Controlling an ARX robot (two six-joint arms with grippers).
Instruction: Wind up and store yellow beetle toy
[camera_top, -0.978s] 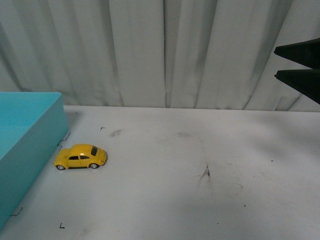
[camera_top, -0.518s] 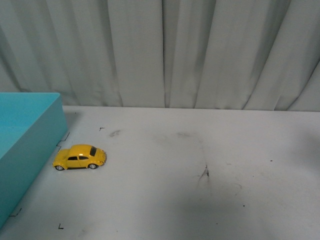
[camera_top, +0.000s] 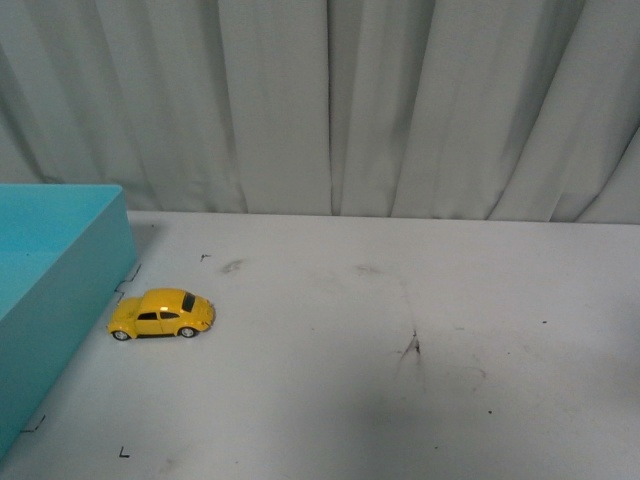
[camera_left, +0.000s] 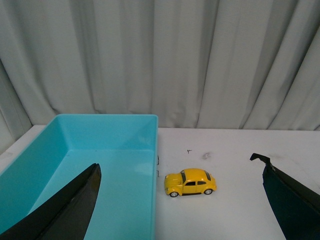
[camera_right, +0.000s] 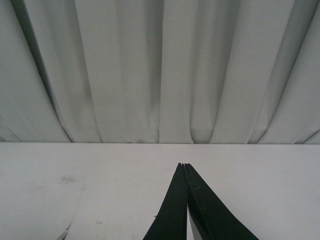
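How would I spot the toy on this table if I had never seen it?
Find the big teal box at the left of the white table. Just beside the box's long wall, not touching, stands a toy car. It is the only yellow thing: small, glossy, rounded, with dark windows.

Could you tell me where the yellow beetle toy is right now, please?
In the front view the yellow beetle toy stands on the white table, at the left, close beside the teal box but outside it.
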